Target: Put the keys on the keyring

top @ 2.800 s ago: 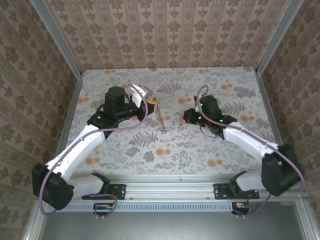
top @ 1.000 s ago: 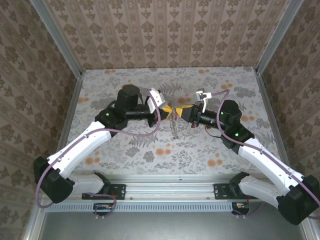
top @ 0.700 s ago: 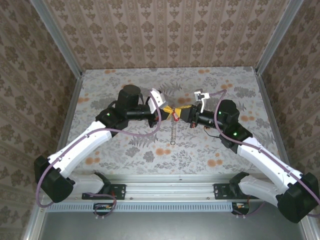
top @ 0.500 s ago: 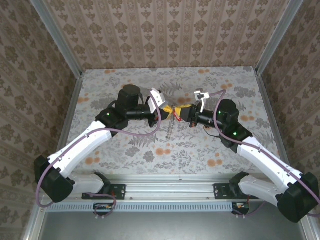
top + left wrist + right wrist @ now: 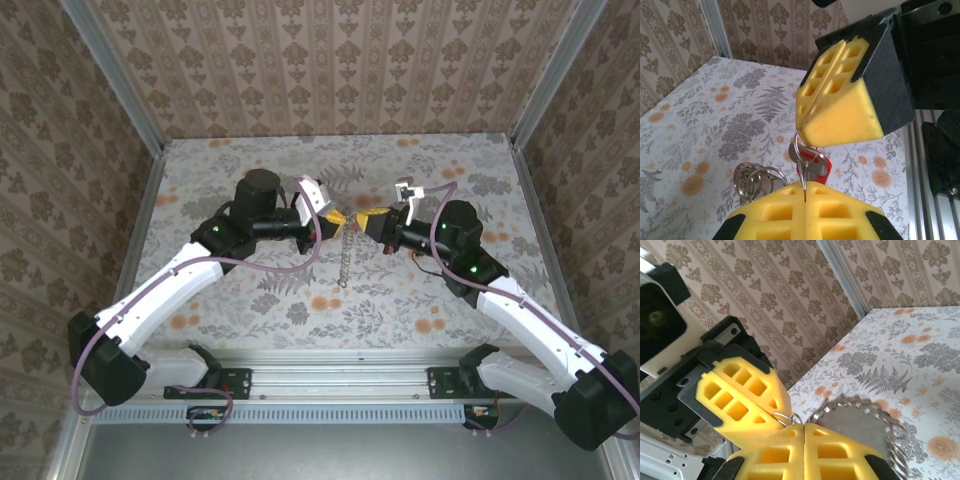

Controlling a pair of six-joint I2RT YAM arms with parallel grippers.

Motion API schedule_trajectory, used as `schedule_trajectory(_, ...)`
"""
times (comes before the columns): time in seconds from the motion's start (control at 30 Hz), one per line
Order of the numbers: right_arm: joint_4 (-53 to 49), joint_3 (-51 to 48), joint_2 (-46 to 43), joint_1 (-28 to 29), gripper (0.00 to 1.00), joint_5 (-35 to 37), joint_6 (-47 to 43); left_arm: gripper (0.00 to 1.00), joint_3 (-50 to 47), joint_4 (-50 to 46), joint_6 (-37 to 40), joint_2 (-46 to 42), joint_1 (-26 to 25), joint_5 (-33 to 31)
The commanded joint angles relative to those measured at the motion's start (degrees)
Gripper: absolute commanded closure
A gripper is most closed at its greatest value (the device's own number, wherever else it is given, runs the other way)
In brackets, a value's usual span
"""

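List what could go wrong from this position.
The left gripper appears to pinch a thin metal ring by its fingertips only; a tug could slip it free.
The keyring sits at the pad edge of the right gripper and might pop out.
The hanging chain could swing and snag.

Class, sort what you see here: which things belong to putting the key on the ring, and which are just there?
Job: key, ring, chain, left tool, right tool.
Just there: table.
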Motion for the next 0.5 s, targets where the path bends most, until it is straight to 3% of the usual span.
schedule_trajectory(0.0, -1.4, -1.1, -0.8, -1.0, 1.0, 2.2, -1.0, 1.0, 1.0, 3.9, -0.7, -2.4, -0.5, 2.3)
schedule_trajectory(0.47, 0.9, -1.3, 1.5, -1.3, 1.0, -3.0, 0.6, 1.0, 0.8, 6.4, -1.6, -2.4, -0.5, 1.6)
